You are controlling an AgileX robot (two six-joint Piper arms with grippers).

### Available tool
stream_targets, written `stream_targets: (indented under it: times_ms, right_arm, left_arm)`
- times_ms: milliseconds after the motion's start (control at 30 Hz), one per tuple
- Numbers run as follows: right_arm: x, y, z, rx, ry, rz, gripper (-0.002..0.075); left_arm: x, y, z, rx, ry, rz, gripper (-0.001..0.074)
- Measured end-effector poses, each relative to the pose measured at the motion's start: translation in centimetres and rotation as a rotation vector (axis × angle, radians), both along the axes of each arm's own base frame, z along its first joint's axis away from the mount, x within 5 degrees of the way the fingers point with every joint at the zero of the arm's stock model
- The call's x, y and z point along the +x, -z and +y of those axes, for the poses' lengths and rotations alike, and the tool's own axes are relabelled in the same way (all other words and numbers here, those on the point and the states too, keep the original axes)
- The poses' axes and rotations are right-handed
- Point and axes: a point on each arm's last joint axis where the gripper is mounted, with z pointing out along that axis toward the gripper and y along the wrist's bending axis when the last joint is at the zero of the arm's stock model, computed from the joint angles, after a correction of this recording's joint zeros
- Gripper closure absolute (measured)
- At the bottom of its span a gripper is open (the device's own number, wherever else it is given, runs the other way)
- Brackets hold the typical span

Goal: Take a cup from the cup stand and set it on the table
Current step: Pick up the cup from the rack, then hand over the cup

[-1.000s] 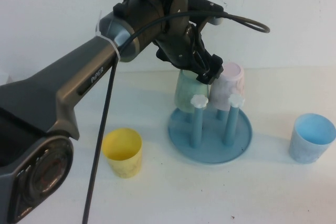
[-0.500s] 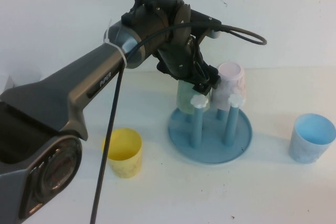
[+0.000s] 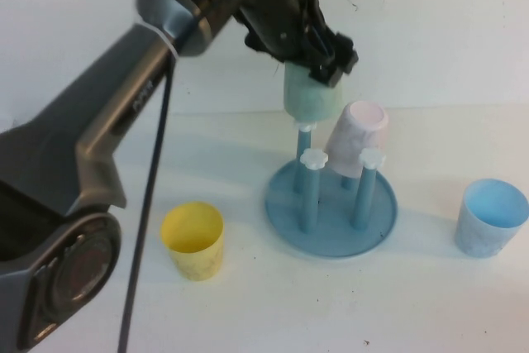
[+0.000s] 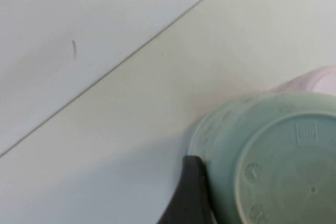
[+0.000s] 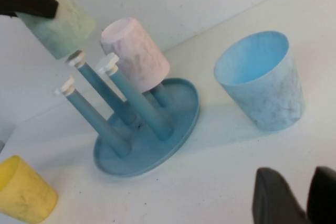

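My left gripper [image 3: 324, 62] is shut on the upside-down mint-green cup [image 3: 312, 101] and holds it just above the back peg of the blue cup stand [image 3: 331, 229]. The cup's rim is level with that peg's white knob. In the left wrist view the cup's base [image 4: 278, 166] fills the corner, with one dark finger [image 4: 191, 195] against its side. The right wrist view shows the cup [image 5: 63, 27] above the stand [image 5: 173, 124]. My right gripper [image 5: 295, 177] is partly open and empty, low over the white table [image 3: 331, 312], near the light blue cup.
A pale pink cup [image 3: 357, 134] hangs upside down on the stand's back right peg. Two front pegs are bare. A yellow cup [image 3: 193, 240] stands upright left of the stand. A light blue cup [image 3: 490, 217] stands upright at the right.
My left gripper has risen with the mint-green cup, lifting it from low on its peg up to the peg's tip. The pink cup and the stand have stayed put.
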Motion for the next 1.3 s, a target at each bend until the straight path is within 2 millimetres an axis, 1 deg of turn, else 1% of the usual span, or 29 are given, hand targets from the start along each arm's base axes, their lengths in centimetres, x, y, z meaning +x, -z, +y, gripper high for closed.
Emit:
stream_targets:
  times_ms: [200, 300, 367, 500, 633, 767, 867, 1000, 1200, 1300]
  right_arm:
    - [0.0, 0.0, 0.0, 0.010, -0.001, 0.001, 0.0572]
    - [0.0, 0.0, 0.0, -0.011, -0.008, -0.005, 0.0572]
    - [0.0, 0.0, 0.0, -0.027, -0.013, -0.009, 0.0572]
    - [0.0, -0.1, 0.3, 0.001, -0.031, -0.016, 0.0572]
    - [-0.1, -0.4, 0.7, 0.011, -0.081, -0.048, 0.0572]
    - [-0.3, -1.6, 1.2, -0.059, -0.154, -0.127, 0.0572]
    - [-0.5, -2.6, 1.5, -0.136, -0.206, -0.200, 0.0572]
    - [-0.8, -2.8, 2.1, -0.182, -0.290, -0.249, 0.0572]
    - [-1.5, -3.5, 3.4, -0.116, -0.435, -0.333, 0.0572]
    - [-1.7, -3.9, 3.7, -0.105, -0.475, -0.383, 0.0572]
  left_arm:
    - [-2.9, -5.8, 1.7, -0.038, 0.004, -0.066, 0.0168]
    - [-4.0, -7.8, 2.4, -0.065, -0.002, -0.096, 0.0168]
    - [-4.5, -8.6, 2.6, -0.091, -0.013, -0.100, 0.0168]
    - [-5.4, -8.8, 2.3, -0.153, 0.007, -0.043, 0.0168]
    - [-6.6, -8.7, 2.6, -0.174, 0.022, 0.020, 0.0168]
    - [-8.6, -8.4, 3.7, -0.149, 0.018, 0.072, 0.0168]
    - [-10.4, -7.6, 4.8, -0.122, 0.012, 0.129, 0.0168]
    - [-13.7, -5.6, 6.2, -0.134, 0.014, 0.231, 0.0168]
    - [-19.1, -2.7, 7.9, -0.282, 0.043, 0.331, 0.0168]
    - [-21.8, -0.9, 8.9, -0.353, 0.035, 0.381, 0.0168]
